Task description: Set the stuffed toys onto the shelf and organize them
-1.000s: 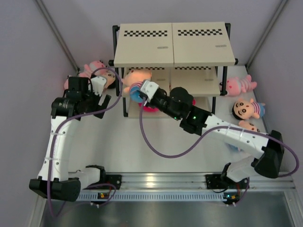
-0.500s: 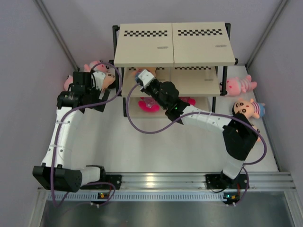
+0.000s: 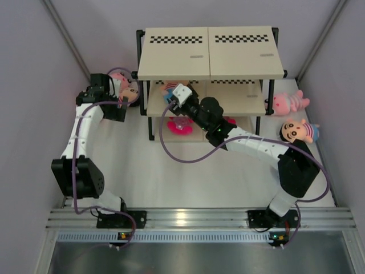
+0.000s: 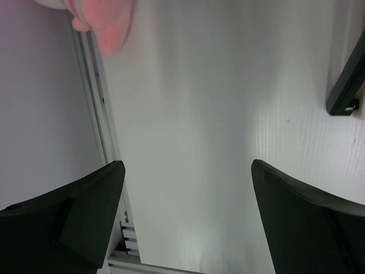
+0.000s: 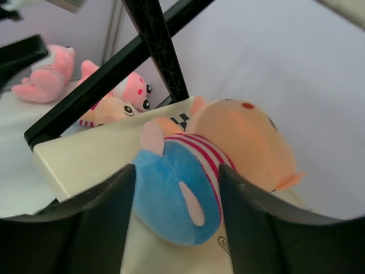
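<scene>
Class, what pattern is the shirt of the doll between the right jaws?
Red and white stripes on the doll; the right wrist view shows it best.

Doll (image 5: 215, 165): red-striped shirt, blue bottoms; shelf (image 3: 211, 54) beige, b/w checks.

**Soft plush on smooth, matt boards**

The doll (image 5: 228, 154) is fuzzy plush cloth. The shelf (image 5: 85, 160) board under it looks smooth and matt, like laminated wood, and its posts (image 5: 154, 40) are black, faintly textured metal. The table (image 4: 217, 142) is white, matt and finely ribbed.
</scene>
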